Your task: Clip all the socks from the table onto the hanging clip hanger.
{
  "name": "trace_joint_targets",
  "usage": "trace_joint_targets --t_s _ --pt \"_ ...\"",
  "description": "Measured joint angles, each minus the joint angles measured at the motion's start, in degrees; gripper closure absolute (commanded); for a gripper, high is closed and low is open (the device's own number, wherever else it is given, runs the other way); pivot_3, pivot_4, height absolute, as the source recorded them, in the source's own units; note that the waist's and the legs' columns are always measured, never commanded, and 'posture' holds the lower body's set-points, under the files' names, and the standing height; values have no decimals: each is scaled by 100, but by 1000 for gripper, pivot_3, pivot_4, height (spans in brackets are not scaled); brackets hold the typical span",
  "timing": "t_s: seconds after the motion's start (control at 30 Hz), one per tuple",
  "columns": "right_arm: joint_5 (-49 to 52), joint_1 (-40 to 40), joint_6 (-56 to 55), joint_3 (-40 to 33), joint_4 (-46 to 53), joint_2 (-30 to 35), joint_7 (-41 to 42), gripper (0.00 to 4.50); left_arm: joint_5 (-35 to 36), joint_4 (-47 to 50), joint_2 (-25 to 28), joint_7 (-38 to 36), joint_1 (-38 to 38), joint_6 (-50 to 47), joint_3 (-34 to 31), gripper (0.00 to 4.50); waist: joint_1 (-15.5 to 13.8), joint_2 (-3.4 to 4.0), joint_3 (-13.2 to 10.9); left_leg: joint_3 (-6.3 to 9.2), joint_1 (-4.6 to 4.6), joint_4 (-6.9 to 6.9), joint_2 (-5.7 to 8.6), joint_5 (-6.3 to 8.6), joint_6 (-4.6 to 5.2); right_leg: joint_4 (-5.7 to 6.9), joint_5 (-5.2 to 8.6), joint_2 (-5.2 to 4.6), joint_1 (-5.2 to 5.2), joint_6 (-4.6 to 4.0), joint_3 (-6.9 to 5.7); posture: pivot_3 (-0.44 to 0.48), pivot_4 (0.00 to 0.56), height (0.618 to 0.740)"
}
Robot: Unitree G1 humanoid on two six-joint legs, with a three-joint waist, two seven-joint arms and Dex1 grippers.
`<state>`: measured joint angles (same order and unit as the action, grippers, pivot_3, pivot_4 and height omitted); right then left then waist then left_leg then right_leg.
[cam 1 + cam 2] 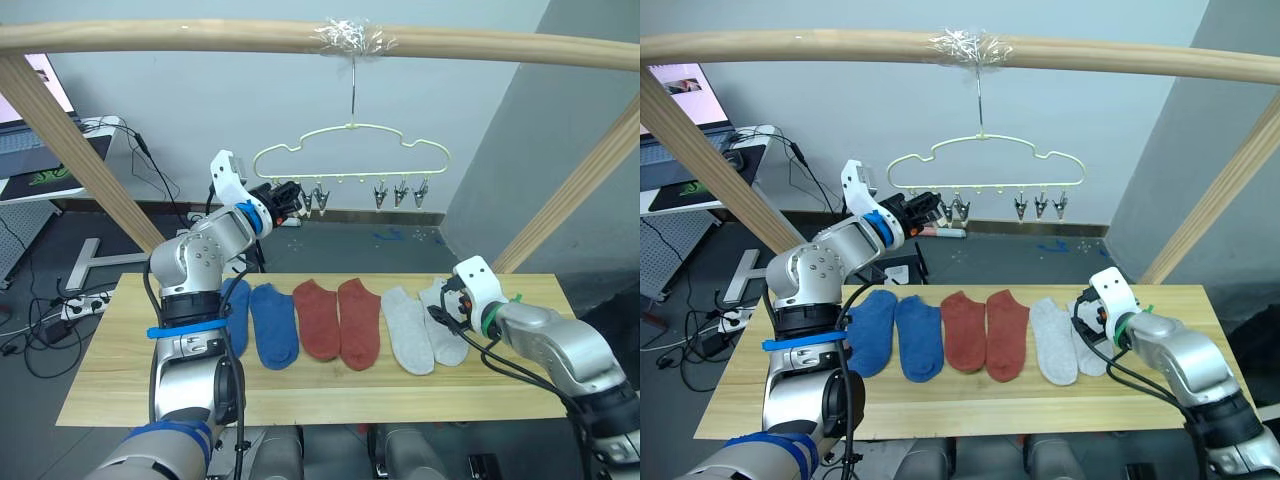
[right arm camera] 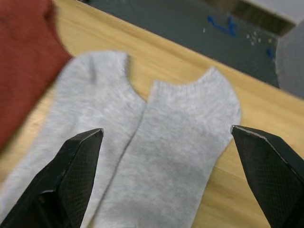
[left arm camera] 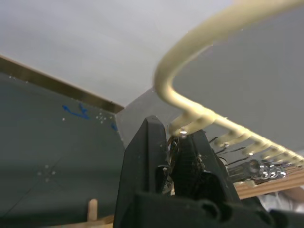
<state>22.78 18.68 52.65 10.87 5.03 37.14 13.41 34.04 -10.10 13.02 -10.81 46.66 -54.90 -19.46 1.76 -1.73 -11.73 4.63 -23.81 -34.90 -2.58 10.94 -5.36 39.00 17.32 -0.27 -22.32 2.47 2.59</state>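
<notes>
Six short fabric ankle socks lie flat in row on light wooden worktop (image 1: 120, 385): two blue socks (image 1: 262, 322), two rust-red socks (image 1: 340, 318), two light grey socks (image 1: 420, 325). Thin pale yellow-green wire clip hanger (image 1: 350, 135) hangs by hook from round wooden pole (image 1: 200, 37) above, row of small dark metal clips (image 1: 398, 193) under its bar, no sock clipped. Left end effector (image 1: 290, 203) raised at hanger's left end, fingers clamped on leftmost clip (image 3: 175, 151). Right end effector (image 2: 168, 180) low over rightmost grey sock, fingers wide apart.
</notes>
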Motion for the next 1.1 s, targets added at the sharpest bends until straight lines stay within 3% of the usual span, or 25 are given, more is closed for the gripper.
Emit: trace_joint_targets --t_s 0.47,0.77,1.1 --pt "-1041 1482 -1100 -198 -3434 -937 537 0 10 20 341 -109 28 -194 7 4358 -7 1 -1 -1 1 1 -1 0 -1 2 -15 -1 0 -22 -1 59 169 740" --pt "-1414 1839 -1477 -300 -4318 -1322 649 0 1 19 390 -110 91 -219 9 4358 -19 1 -1 0 0 2 -1 0 -1 3 -16 -2 0 -21 -3 74 174 740" --pt "-1656 1834 -1517 -445 -4369 -1459 692 0 -8 9 455 -110 139 -236 12 4358 -18 1 -1 0 1 2 -1 0 -1 5 -17 -2 0 -20 -3 79 178 740"
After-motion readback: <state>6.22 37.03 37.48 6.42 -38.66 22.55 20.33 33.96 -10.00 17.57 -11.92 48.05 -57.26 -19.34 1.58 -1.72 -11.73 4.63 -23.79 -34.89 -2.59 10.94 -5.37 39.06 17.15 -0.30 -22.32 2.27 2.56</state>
